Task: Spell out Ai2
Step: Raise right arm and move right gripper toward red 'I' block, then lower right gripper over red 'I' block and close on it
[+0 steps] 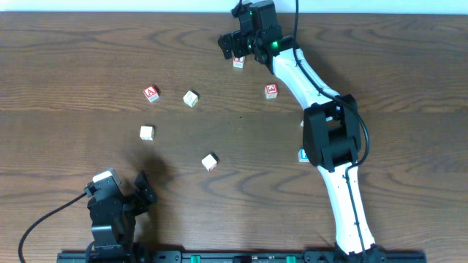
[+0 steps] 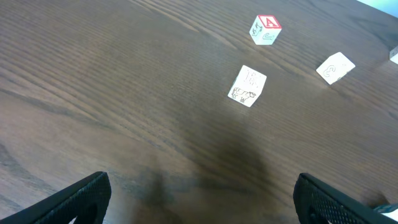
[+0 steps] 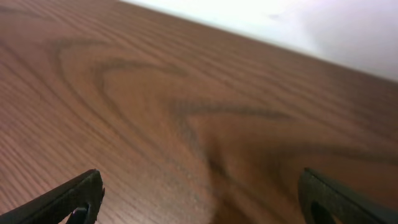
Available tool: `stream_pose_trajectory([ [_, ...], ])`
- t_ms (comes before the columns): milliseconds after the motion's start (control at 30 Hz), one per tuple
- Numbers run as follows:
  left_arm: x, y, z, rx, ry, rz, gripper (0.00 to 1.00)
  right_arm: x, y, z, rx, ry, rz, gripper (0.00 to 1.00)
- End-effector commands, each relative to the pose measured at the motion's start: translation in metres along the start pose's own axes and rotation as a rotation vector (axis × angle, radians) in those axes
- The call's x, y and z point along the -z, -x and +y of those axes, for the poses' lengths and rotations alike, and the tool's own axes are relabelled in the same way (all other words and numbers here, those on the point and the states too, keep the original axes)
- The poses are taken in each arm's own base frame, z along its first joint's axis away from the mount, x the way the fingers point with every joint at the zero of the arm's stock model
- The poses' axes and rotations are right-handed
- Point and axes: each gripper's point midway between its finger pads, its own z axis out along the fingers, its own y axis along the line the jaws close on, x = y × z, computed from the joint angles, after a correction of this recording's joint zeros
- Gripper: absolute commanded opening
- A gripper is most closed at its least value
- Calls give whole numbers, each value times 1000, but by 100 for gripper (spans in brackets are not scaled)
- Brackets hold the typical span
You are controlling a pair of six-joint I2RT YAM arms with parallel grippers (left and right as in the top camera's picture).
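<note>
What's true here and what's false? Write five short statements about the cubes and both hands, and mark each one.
1. The left hand and the right hand are both open and empty. True.
2. The A cube touches no other cube. True.
3. The cubes already stand in a row. False: they lie scattered over the table.
4. The right wrist view shows a cube in front of the right hand. False: only bare table shows there.
5. A blue-faced cube lies partly hidden by the right arm. True.
</note>
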Motion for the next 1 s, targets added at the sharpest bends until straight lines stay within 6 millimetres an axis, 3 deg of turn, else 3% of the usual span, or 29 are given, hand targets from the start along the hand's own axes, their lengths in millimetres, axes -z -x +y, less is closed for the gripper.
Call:
stream_pose_trajectory([
  [0,-2,-4,0,-10,-2,6,95,-1,0,12,-46,49,9,99],
  [200,-2,-4,0,-10,-2,6,95,2,-9,34,-74,181,54,99],
  [767,-2,-4,0,-10,-2,6,95,5,-52,1,-160,-30,218,99],
  [967,-2,-4,0,-10,-2,6,95,5,-55,0,-198,-56,225,85],
])
